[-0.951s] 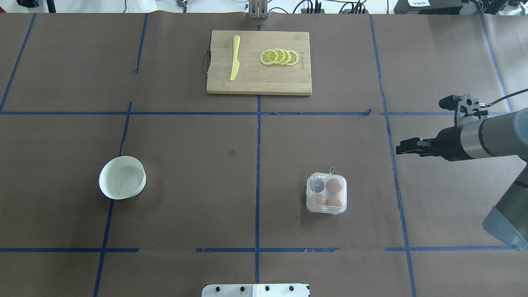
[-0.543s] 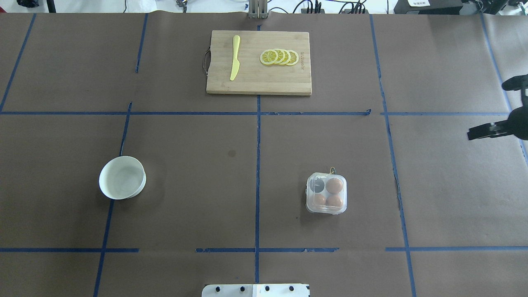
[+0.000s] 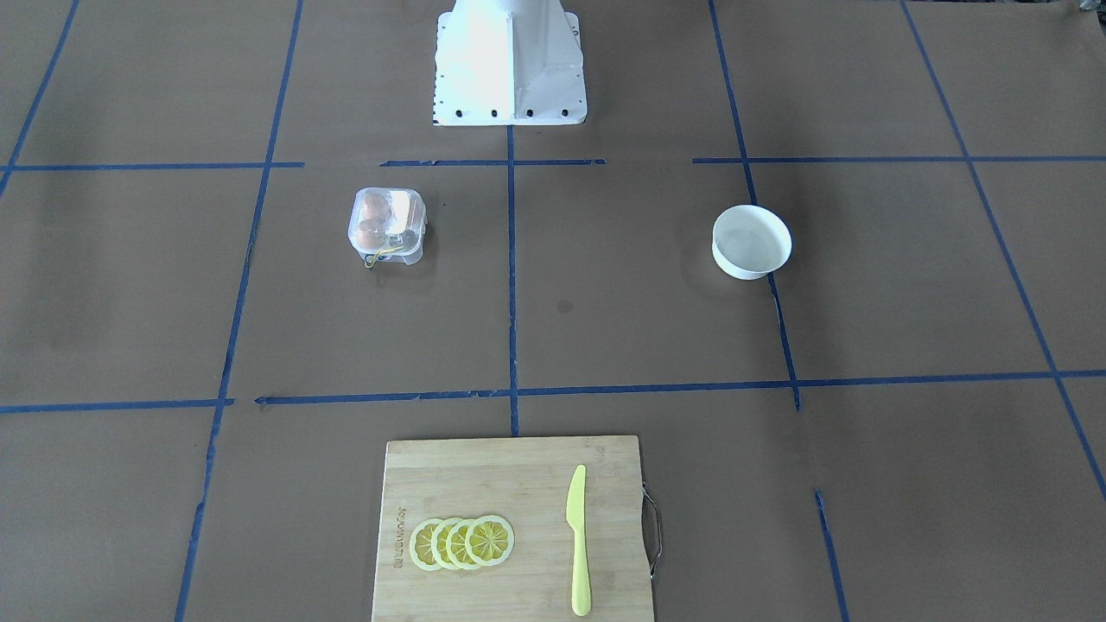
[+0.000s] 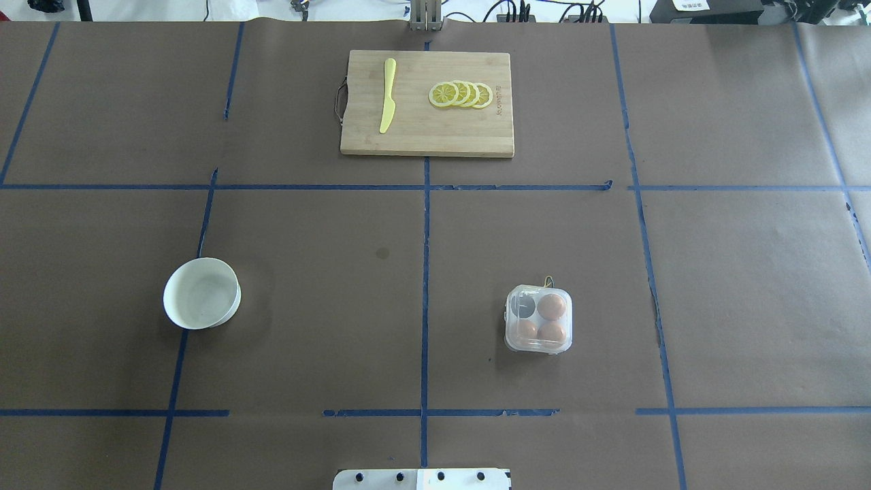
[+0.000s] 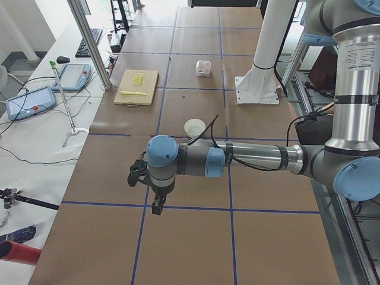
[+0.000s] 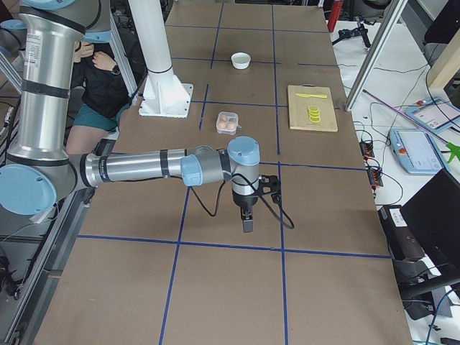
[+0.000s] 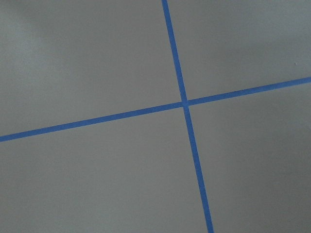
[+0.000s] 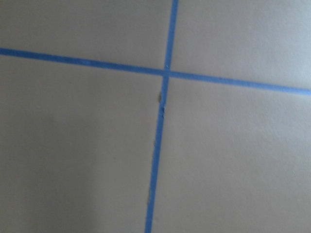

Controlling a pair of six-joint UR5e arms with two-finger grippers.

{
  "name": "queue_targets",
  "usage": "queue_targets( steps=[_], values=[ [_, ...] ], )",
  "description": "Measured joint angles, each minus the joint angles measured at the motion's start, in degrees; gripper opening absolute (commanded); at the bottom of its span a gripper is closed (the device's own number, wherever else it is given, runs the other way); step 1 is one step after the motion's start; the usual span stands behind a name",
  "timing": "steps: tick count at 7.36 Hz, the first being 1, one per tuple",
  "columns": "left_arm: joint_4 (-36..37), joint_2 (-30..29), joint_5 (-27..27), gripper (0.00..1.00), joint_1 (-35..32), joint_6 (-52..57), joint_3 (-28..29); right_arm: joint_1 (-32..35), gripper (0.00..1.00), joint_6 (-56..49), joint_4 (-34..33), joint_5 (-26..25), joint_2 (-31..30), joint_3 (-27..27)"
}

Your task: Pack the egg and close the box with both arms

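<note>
Right of centre, the box [image 4: 537, 349] holds three orange-brown eggs [image 4: 551, 307]; left fingers' [image 5: 155, 207], right fingers' [image 6: 248, 223] gap: cannot tell.

Beneath the left wrist lies flat grey-brown table covering [image 7: 87, 53]. Two strips of blue tape cross on it. One strip [image 7: 73, 124] runs nearly level, rising slightly toward the right. The other strip [image 7: 196, 160] runs top to bottom, leaning a little rightward as it descends. Their crossing [image 7: 184, 103] sits slightly right of and above the view's middle.
</note>
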Motion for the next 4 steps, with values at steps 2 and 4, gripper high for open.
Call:
queue_targets(
  steps=[2,4],
  values=[
    [-0.02,0.12,0.16,1.0,0.0,-0.05,0.29,2.22,1.0,-1.4,-2.51,0.72,-3.92,-0.58],
    [-0.04,0.14,0.14,1.0,0.03,-0.13,0.44,2.56,1.0,-1.58,-2.13,2.35,-4.45,-1.63]
  ],
)
